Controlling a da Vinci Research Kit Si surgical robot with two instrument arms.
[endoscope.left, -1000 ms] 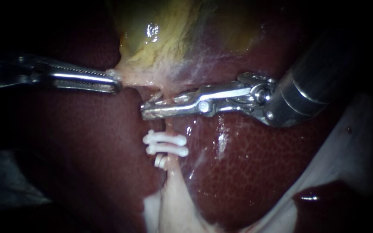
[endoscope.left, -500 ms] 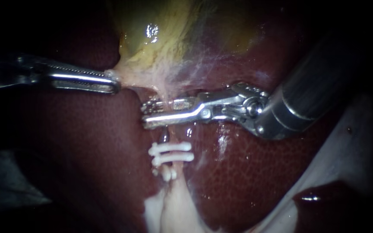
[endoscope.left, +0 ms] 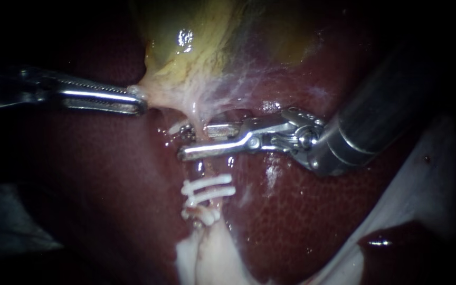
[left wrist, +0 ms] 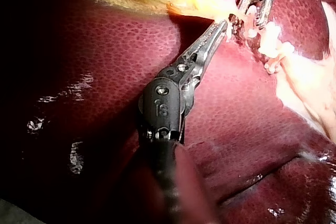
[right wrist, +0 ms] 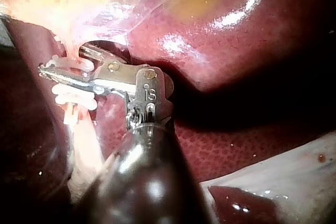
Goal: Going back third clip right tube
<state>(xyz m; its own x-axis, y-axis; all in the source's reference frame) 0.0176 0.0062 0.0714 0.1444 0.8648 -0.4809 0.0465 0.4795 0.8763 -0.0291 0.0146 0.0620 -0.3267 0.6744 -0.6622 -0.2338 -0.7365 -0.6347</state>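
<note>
My right instrument (endoscope.left: pixel 182 142) comes in from the right, its jaws open with a gap between them. The pale tube (endoscope.left: pixel 200 168) runs through that gap. A small white piece (endoscope.left: pixel 177 128) shows on the tube by the upper jaw. Below the jaws, two white clips (endoscope.left: pixel 208 189) cross the tube, with another white clip (endoscope.left: pixel 201 214) under them. My left instrument (endoscope.left: pixel 135 100) is shut on the gallbladder's (endoscope.left: pixel 196 47) pale lower edge. In the right wrist view the open jaws (right wrist: pixel 52 66) straddle the tube above the clips (right wrist: pixel 71 95). The left wrist view shows the shut jaws (left wrist: pixel 226 24) gripping the gallbladder's edge.
Dark red liver (endoscope.left: pixel 302 211) surrounds the tube on both sides. A white sheet (endoscope.left: pixel 428 179) lies at the lower right. White fatty tissue (endoscope.left: pixel 207 253) spreads below the clips. The right instrument's thick shaft (endoscope.left: pixel 376 116) fills the upper right.
The right instrument's jaws have opened around the tube and its wrist has dropped slightly. The clipped tube has sagged downward a little. The left instrument has not moved.
</note>
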